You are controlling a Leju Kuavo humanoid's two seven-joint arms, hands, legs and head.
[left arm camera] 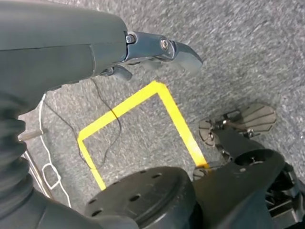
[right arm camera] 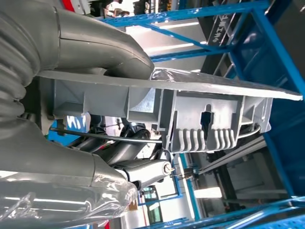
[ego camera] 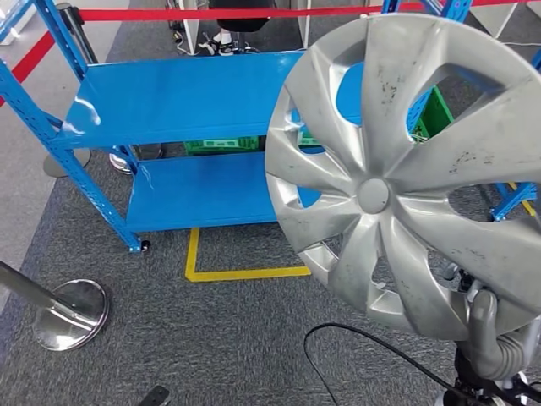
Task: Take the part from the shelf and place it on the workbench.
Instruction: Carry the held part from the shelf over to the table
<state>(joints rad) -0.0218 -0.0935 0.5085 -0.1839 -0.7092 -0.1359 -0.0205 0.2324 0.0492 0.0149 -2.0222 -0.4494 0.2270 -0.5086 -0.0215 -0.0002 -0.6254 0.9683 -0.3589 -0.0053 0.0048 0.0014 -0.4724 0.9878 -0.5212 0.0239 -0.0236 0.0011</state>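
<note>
Now the right hand grips the silver hubcap by its lower rim, covering part of the blue shelf. Behind it stand a green crate and red barrier tape. The left hand holds nothing, fingers apart, above yellow floor tape.

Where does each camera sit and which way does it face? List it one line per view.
Head view: high on the body, looking forward and down at the blue shelf; right hand grips the silver wheel cover.
Left wrist view: behind the empty left hand, facing carpet and yellow floor tape.
Right wrist view: behind the right hand, facing the shelf frame.
Shared: head and right wrist views show the wheel cover.
</note>
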